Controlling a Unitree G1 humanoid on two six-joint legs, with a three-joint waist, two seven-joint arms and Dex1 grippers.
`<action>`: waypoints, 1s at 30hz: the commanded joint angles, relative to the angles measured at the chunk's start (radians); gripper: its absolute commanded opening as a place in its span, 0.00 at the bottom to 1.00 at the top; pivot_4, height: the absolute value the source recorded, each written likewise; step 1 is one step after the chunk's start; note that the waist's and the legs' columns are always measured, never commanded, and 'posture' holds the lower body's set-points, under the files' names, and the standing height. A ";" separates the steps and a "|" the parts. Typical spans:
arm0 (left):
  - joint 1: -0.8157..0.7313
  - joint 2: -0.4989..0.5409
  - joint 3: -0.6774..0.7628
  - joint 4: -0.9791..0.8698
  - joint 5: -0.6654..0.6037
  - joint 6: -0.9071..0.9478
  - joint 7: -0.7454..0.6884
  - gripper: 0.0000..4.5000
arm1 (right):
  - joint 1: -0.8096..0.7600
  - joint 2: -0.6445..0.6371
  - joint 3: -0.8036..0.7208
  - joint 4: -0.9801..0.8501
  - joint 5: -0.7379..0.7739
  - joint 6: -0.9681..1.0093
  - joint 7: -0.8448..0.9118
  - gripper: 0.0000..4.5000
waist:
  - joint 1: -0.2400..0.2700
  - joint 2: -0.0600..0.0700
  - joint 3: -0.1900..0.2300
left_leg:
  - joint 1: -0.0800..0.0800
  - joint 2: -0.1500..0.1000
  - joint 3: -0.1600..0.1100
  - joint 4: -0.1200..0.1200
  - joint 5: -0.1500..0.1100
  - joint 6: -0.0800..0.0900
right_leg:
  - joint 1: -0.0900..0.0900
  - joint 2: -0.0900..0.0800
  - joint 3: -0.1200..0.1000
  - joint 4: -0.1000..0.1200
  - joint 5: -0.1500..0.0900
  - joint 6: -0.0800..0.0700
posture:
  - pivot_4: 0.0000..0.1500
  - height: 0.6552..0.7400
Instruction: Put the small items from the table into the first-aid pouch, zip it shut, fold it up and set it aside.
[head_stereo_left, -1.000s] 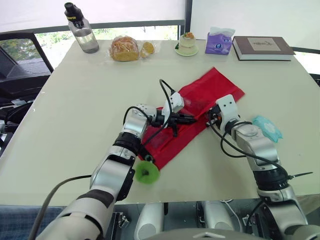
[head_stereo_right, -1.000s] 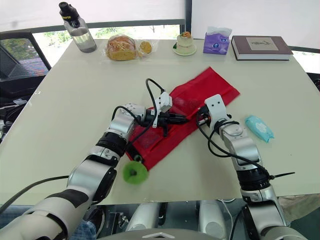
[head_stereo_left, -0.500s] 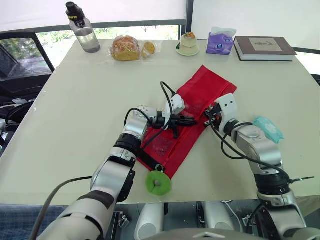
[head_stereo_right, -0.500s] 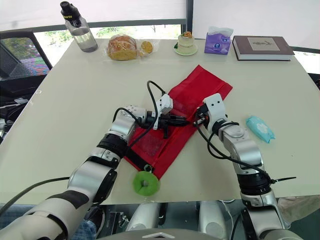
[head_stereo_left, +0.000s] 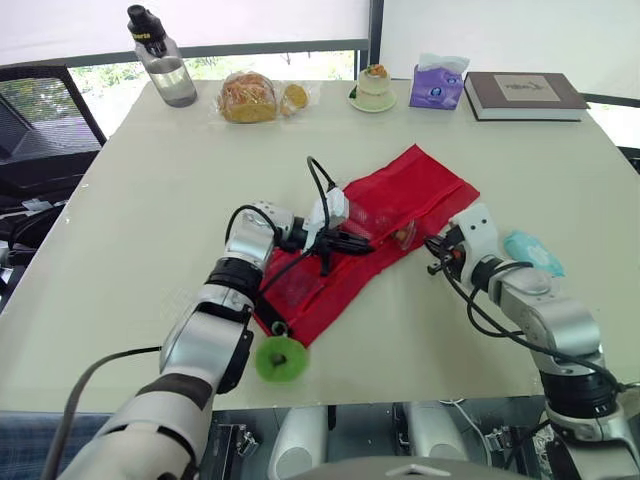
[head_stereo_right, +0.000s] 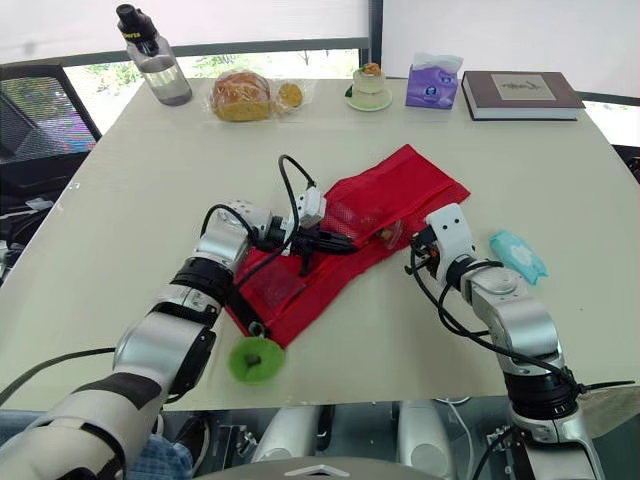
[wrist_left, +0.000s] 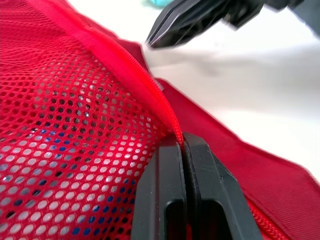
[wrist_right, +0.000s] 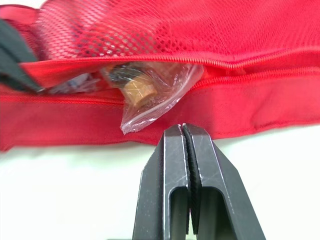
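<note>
The left end effector (wrist_left: 182, 139) pinches the red mesh first-aid pouch (head_stereo_left: 405, 190); the right end effector (wrist_right: 183, 131) is closed, empty — the protruding clear plastic bag (wrist_right: 152, 97) could snag zipping.

Head eyes overlook table (head_stereo_left: 150, 200); wrist cameras hug pouch (wrist_left: 75, 125).

No readable text anywhere; book (head_stereo_left: 524, 95) cover and tissue pack (head_stereo_left: 438, 88) print perhaps lettering, too small.
</note>
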 joint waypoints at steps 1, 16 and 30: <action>-0.060 0.031 0.009 0.083 0.039 -0.102 0.023 0.00 | -0.005 -0.007 0.010 -0.056 0.012 -0.001 0.004 0.01 | 0.000 0.000 0.000 | 0.000 0.000 0.000 0.000 0.000 0.000 | 0.000 0.000 0.000 0.000 0.000 0.000 | 1.00 0.92; 0.082 0.061 -0.035 -0.166 0.254 -0.401 0.425 0.00 | -0.003 0.004 0.039 -0.065 0.009 -0.020 -0.021 0.01 | 0.004 0.000 0.000 | -0.001 0.000 0.000 0.000 0.000 0.000 | 0.000 -0.001 0.000 0.000 0.000 0.000 | 1.00 0.92; 0.265 0.116 -0.104 -0.467 0.636 -0.481 1.040 0.00 | -0.017 -0.001 0.060 -0.050 0.007 -0.042 -0.004 0.01 | 0.008 0.000 0.000 | 0.001 0.000 0.000 0.001 0.000 0.000 | 0.000 -0.001 0.000 0.001 0.000 0.000 | 1.00 0.92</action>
